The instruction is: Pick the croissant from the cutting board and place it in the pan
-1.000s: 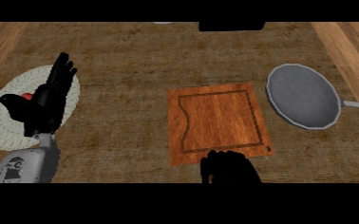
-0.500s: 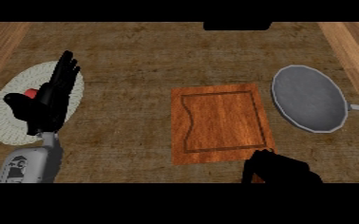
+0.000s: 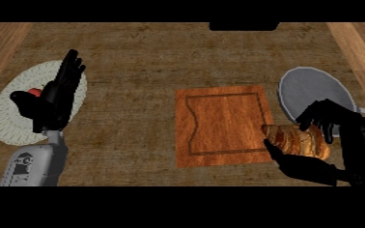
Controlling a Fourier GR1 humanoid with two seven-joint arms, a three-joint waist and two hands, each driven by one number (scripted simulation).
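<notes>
**Operator:** Report the condition of the right hand [image 3: 308,167].

**Technician:** Closed on the croissant [image 3: 294,140]. The fingers [image 3: 327,119] curl over its upper side and the thumb comes in from below, so the pastry is pinched across its width. Judgement: this hold sets the long axis level for carrying.

**Operator:** Location of the croissant?

**Technician:** Lower right of the frame. It overlaps the right edge of the cutting board [image 3: 221,125] and lies just below the near rim of the pan [image 3: 314,89]. Whether it touches the board cannot be determined from this steep view. It is not yet in the pan.

**Operator:** Why does the pan sit there?

**Technician:** It stands just beside the board, at the middle right of the frame. Judgement: the remaining path is short, up-frame and slightly right, followed by release over the grey base.

**Operator:** Left hand?

**Technician:** The left hand [image 3: 58,96] is open with its fingers straight. It rests at the left of the frame over the white plate [image 3: 20,128]. A small red item [image 3: 34,92] shows on the plate beside it; what it is cannot be told. Judgement: this hand has no part in the current step.

**Operator:** Brands, labels, writing?

**Technician:** None legible. The left forearm [image 3: 32,162] carries a small dark mark, too small to read. The dark block [image 3: 242,26] at top centre shows no lettering. Pan, board and plate are unmarked.
</notes>
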